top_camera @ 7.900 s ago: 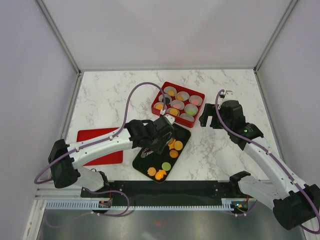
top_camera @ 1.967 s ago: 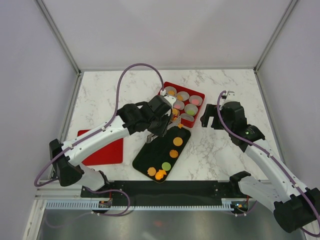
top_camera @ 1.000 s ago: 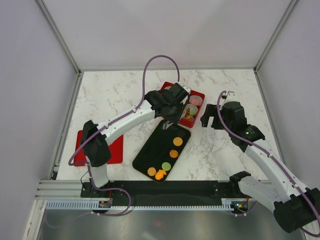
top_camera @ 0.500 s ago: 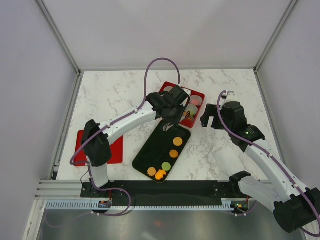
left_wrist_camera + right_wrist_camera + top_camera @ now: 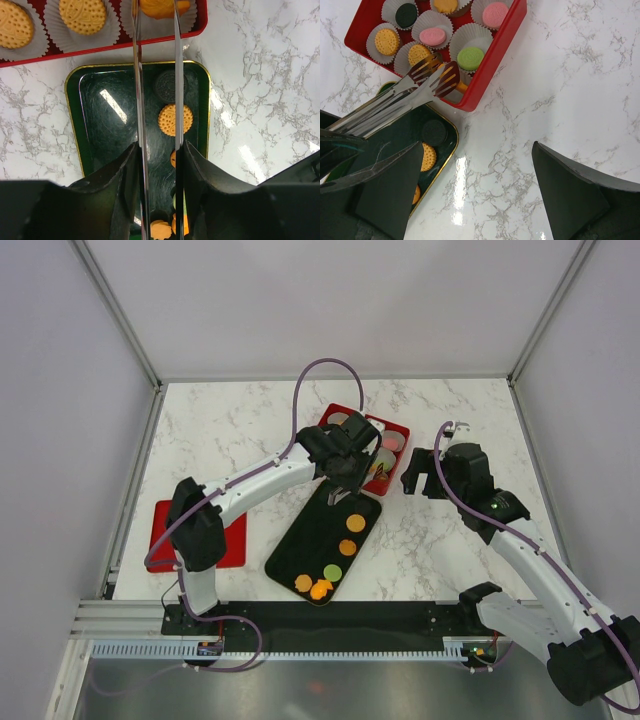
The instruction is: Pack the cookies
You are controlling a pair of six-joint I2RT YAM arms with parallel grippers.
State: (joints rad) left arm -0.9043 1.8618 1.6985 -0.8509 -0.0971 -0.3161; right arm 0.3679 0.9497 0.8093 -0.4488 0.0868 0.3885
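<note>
My left gripper (image 5: 345, 465) is shut on metal tongs (image 5: 156, 75). The brown tips of the tongs (image 5: 436, 76) reach over the near edge of the red box (image 5: 400, 427), right at a paper cup with an orange cookie (image 5: 157, 6). I cannot tell if the tips grip that cookie. The box's other cups hold orange, pink, green and dark cookies (image 5: 470, 57). The black tray (image 5: 305, 540) holds a dark cookie (image 5: 169, 86), orange ones (image 5: 355, 523) and a green one (image 5: 332, 571). My right gripper (image 5: 418, 472) is open and empty over the marble beside the box.
A flat red lid (image 5: 200, 530) lies at the left, near the table's front edge. The black tray lies slantwise between the arm bases and the red box. White enclosure walls stand on three sides.
My left arm swung the tongs from the tray up to the red box, then held nearly still. Fewer orange cookies lie mid-tray. My right arm has not moved.
</note>
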